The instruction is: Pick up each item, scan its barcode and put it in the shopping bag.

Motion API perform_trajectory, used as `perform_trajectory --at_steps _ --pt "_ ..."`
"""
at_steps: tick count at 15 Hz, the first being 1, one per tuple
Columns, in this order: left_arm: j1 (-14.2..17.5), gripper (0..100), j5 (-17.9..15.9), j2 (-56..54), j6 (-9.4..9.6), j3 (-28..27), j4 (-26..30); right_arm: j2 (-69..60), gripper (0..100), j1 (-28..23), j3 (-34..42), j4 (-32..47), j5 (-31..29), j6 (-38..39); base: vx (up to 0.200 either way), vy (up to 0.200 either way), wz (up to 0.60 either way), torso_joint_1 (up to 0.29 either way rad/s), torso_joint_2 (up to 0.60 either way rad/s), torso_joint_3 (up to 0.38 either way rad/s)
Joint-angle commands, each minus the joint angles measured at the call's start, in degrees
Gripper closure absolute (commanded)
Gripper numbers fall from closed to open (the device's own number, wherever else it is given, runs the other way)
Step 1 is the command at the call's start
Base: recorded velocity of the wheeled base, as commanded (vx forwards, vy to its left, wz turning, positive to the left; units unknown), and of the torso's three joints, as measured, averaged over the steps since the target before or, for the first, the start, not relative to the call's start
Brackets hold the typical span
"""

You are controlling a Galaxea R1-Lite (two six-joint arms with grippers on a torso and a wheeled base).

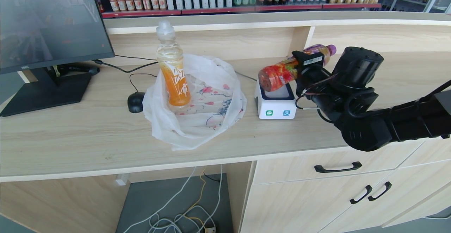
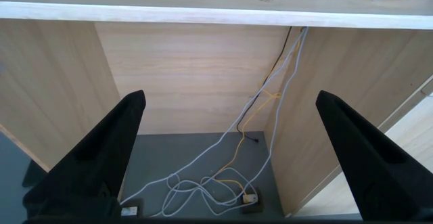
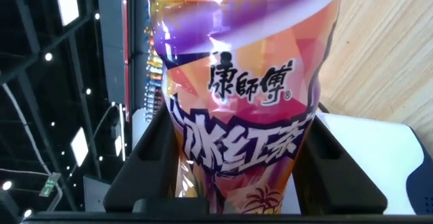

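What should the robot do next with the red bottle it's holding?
Probably lower the red bottle slightly toward the scanner. The right end effector holds it sideways just above the scanner, so scanning looks unfinished, and it isn't in the shopping bag yet.

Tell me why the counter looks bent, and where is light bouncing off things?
Head view: the wide lens bows the counter, and the dark monitor mirrors the room. Right wrist view: a white glare patch sits high on the drink bottle. Left wrist view: the left gripper reads as flat black shapes against evenly lit wood.
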Motion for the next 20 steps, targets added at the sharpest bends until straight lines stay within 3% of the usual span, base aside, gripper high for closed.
perform_trajectory --at_steps 1,3,8,15,16,17,20 --pt "0.0 0 0.0 0.06 0.0 0.0 -0.02 -0.83 100 0.73 -0.02 -0.48 -0.07 -0.82 0.0 0.0 0.0 0.0 0.0 0.0" --pt "0.0 0 0.0 0.06 0.0 0.0 0.06 -0.83 100 0.82 -1.6 -5.23 0.28 -6.26 0.0 0.0 0.0 0.0 0.0 0.0" --pt "0.0 0 0.0 0.06 0.0 0.0 0.06 -1.62 100 2.49 -5.38 -6.46 2.48 -15.84 0.0 0.0 0.0 0.0 0.0 0.0" --pt "0.0 0 0.0 0.06 0.0 0.0 -0.02 -2.5 100 6.71 -4.94 -9.54 3.35 -36.41 0.0 0.0 0.0 0.0 0.0 0.0" --pt "0.0 0 0.0 0.06 0.0 0.0 -0.02 -2.5 100 6.71 -4.94 -9.54 3.35 -36.41 0.0 0.0 0.0 0.0 0.0 0.0" --pt "0.0 0 0.0 0.06 0.0 0.0 0.06 -3.12 100 7.59 -4.5 -9.62 3.35 -42.74 0.0 0.0 0.0 0.0 0.0 0.0" --pt "0.0 0 0.0 0.06 0.0 0.0 0.06 -4.88 100 7.85 -0.02 -11.38 3.35 -51.7 0.0 0.0 0.0 0.0 0.0 0.0"
